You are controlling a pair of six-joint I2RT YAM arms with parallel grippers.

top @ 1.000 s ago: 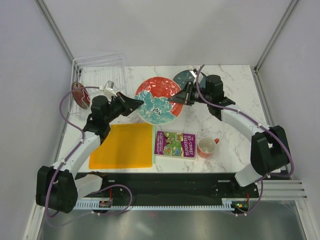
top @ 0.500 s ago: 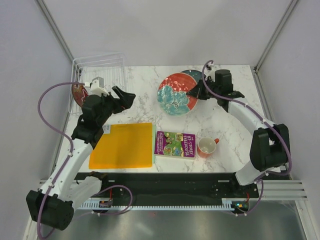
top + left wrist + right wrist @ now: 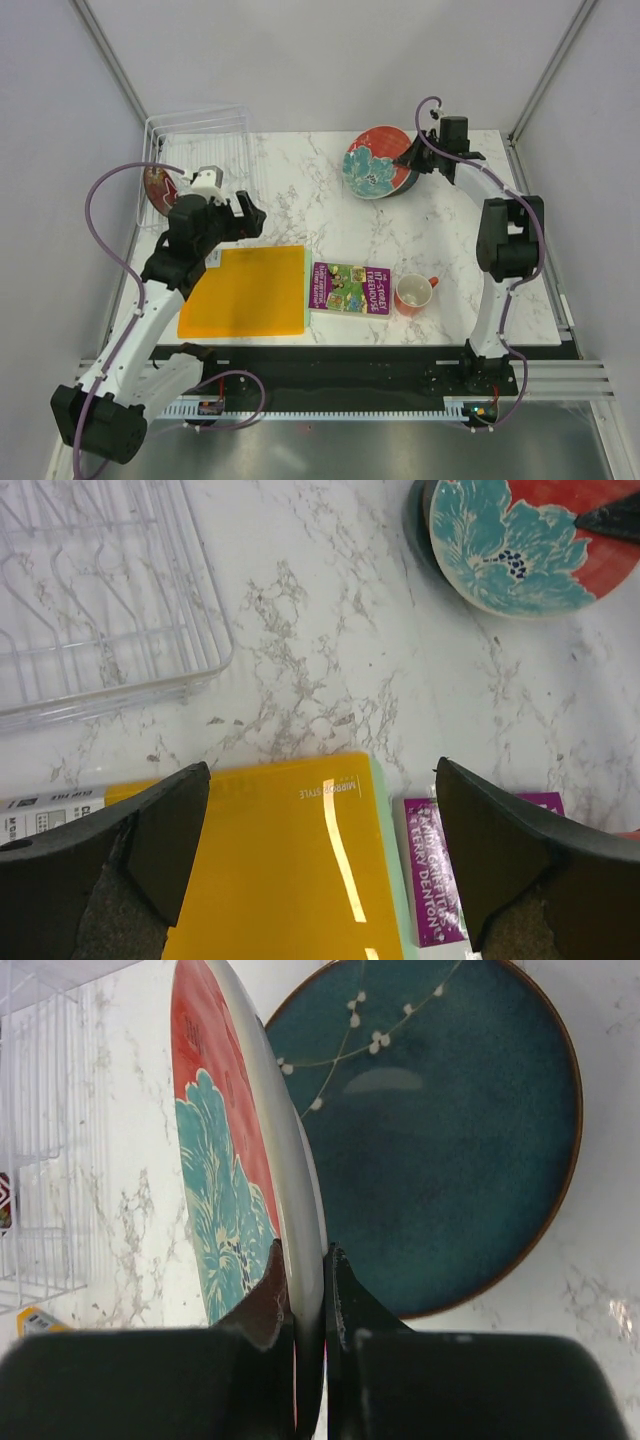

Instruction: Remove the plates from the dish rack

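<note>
Jaws first: the right gripper (image 3: 305,1260) is pinched nearly closed on the rim of the round red ceramic plate with the big teal flower (image 3: 215,1160), and it has that plate up on edge, tilted, over the far right of the white marble table (image 3: 440,230). Right beneath it lies the dark teal glazed plate with the thin white blossom sprig (image 3: 450,1140), flat on the stone. Over on the other side, the left gripper (image 3: 320,810) is spread as wide as it goes, nothing in it, hovering above the orange-yellow rectangular mat (image 3: 280,880), near the clear plastic-and-white-wire dish rack (image 3: 100,580). One reddish blotched round plate (image 3: 158,188) stands at the rack's left edge. That held plate looks stiff, fairly heavy and glossy-slick, I'd say, and likely to chip if it drops onto the teal one. A rim pinch is the only real handhold, and it wants to sit deep over the lip, since the weight hangs well off the fingers
</note>
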